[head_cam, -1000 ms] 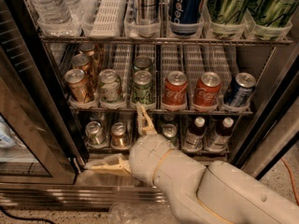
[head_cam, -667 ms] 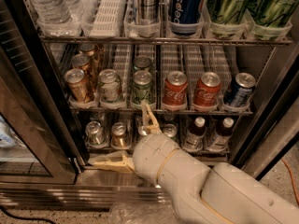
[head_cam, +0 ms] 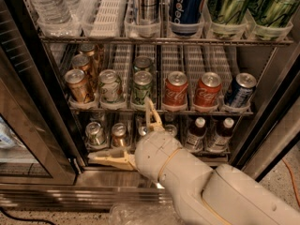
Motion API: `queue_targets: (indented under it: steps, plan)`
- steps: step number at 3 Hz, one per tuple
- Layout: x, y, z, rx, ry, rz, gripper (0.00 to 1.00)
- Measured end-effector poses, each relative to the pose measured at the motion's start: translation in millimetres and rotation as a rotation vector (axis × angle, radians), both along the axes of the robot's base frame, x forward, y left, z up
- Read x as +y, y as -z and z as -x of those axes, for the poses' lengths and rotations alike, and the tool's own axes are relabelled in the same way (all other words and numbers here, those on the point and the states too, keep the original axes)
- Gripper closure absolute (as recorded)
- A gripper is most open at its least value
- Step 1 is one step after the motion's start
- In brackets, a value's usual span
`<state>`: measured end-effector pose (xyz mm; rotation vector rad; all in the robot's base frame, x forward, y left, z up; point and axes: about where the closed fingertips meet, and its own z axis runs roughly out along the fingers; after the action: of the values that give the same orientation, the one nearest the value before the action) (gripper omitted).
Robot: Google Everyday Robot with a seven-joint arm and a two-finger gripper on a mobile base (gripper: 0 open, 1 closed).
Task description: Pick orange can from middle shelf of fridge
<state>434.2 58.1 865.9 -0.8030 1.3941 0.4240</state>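
Note:
Three orange cans stand in a row in the leftmost lane of the middle shelf (head_cam: pixel 187 110) of the fridge (head_cam: pixel 42 125); the front one (head_cam: pixel 78 85) is at the shelf's edge. My gripper (head_cam: pixel 129 136) is open and empty. It is in front of the lowest rack, below and to the right of the orange cans. One finger (head_cam: pixel 150 116) points up, its tip in front of the green can (head_cam: pixel 140 87). The other finger (head_cam: pixel 110 159) points left, just above the base sill.
On the middle shelf, right of the orange cans, stand a green-and-white can (head_cam: pixel 109 85), two red Coca-Cola cans (head_cam: pixel 175 90), and a blue can (head_cam: pixel 239 91). Big bottles and tall cans fill the rack above. Small cans and brown bottles (head_cam: pixel 194 134) stand below. The open glass door (head_cam: pixel 23 139) is at left.
My gripper has shifted slightly right and up, and its upper finger has risen closer to the middle shelf's front edge. The cans have not moved.

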Motion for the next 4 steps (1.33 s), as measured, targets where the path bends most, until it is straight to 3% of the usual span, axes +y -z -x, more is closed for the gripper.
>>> queue_targets:
  steps: [2,4]
  plan:
    - [2,2,-9,0.046,0.041,-0.041,0.0]
    - [30,10,-15,0.095,0.053,-0.041,0.0]
